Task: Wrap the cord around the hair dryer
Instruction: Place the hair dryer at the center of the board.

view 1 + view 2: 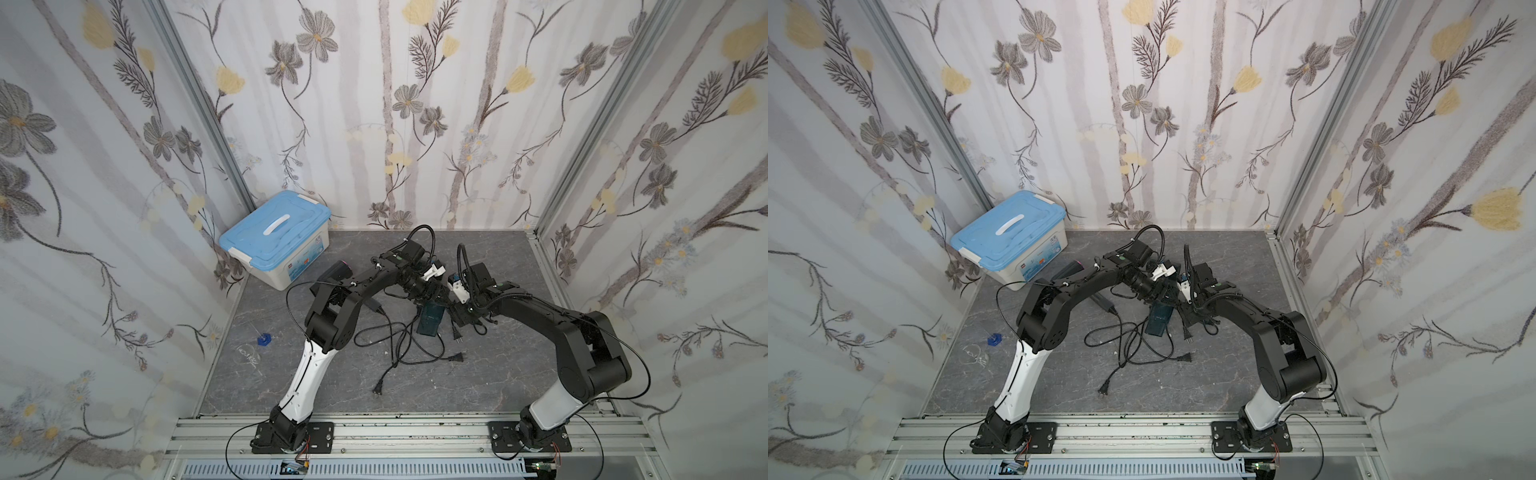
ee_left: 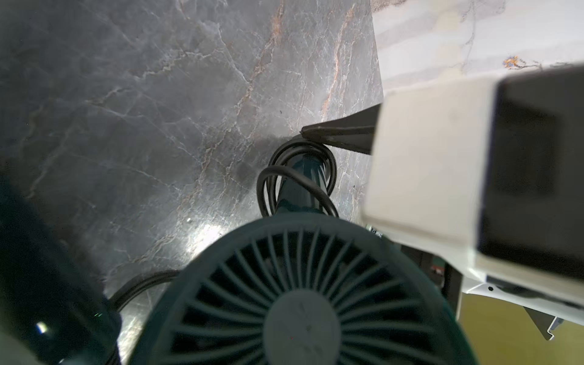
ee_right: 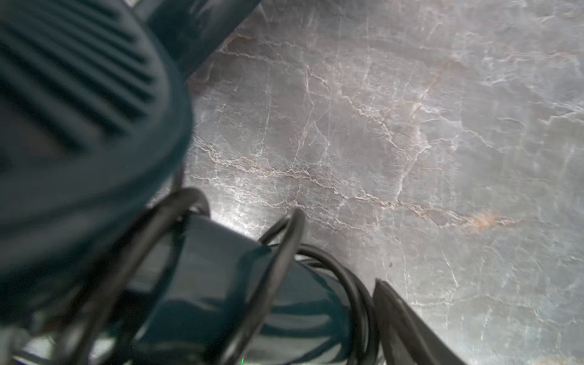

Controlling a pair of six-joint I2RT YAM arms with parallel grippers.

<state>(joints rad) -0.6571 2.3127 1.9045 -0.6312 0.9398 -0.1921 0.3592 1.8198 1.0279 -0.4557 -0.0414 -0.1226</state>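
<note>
Left wrist view: item is a hair dryer (image 2: pixel 303 297), teal, 1 pc. Its rear intake grille faces the cam, and the handle (image 2: pixel 301 180) runs away from it toward a finger (image 2: pixel 341 132) of the right gripper (image 1: pixel 457 311). Pos.: mid-table, between the two arms in both top views. The barrel (image 1: pixel 430 320) is seemingly clear of the marble table (image 1: pixel 498 374). Axes: the barrel's long axis is steep, grille end up, nozzle end down toward the front of the table. The handle branches off sideways toward the right arm. Cord (image 2: pixel 297 170): black, a few slack loops round the handle, not tight. Remainder drops into the loose cords (image 1: pixel 399 340) tangled on the table w/ several plugs (image 1: pixel 457 357); which tail is its own, can't tell. Left gripper (image 1: pixel 434 297): clenched, appar. on the dryer body, contact pt hidden. Right gripper: one finger tip touches the outermost loop; 2nd finger not shown, so clamped or released, can't tell. Handling (est.): shell rigid, glossy, prob. slippery. Weight moderate and barrel-heavy, so hold at the barrel and leave the handle free for winding. Cord limp yet springy, and the loops are likely to slacken if let go. Take it close to the last loop and keep tension.
</note>
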